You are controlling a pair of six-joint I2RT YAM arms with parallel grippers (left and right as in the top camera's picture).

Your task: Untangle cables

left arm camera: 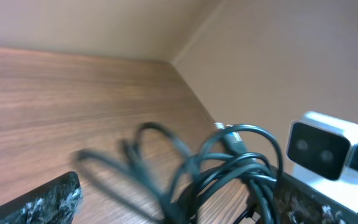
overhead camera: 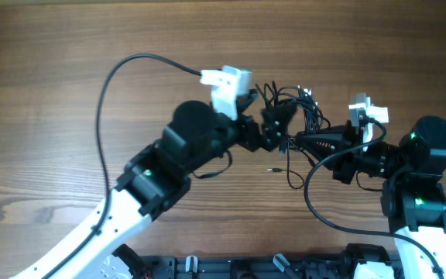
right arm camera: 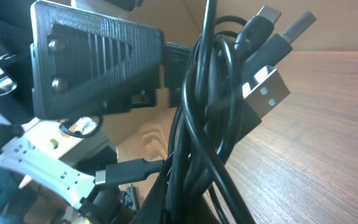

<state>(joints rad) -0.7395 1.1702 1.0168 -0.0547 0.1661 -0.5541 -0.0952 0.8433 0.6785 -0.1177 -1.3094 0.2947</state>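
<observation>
The cables (overhead camera: 299,108), thin black cords knotted into one small bundle, are seen right of the table's middle, between the two grippers. The bundle is gripped from the right by the right gripper (overhead camera: 296,140), whose jaws are closed together on the cords. In the right wrist view the strands are seen rising close to the lens, with flat metal plugs (right arm camera: 267,93) sticking out at the top and a small plug (right arm camera: 120,173) pointing left lower down. The left gripper (overhead camera: 272,129) is placed at the bundle's left side with its jaws spread wide. In the left wrist view its fingers (left arm camera: 42,200) are seen at the bottom corners, with blurred loops of cord between them. One loose cord end (overhead camera: 272,169) hangs in the air just in front of the bundle. Bare table (overhead camera: 45,54) is left open along the far side and to the left, crossed only by a loop of thick wrist wiring (overhead camera: 101,116). A plain wall (left arm camera: 278,62) is seen at the table's far edge.
</observation>
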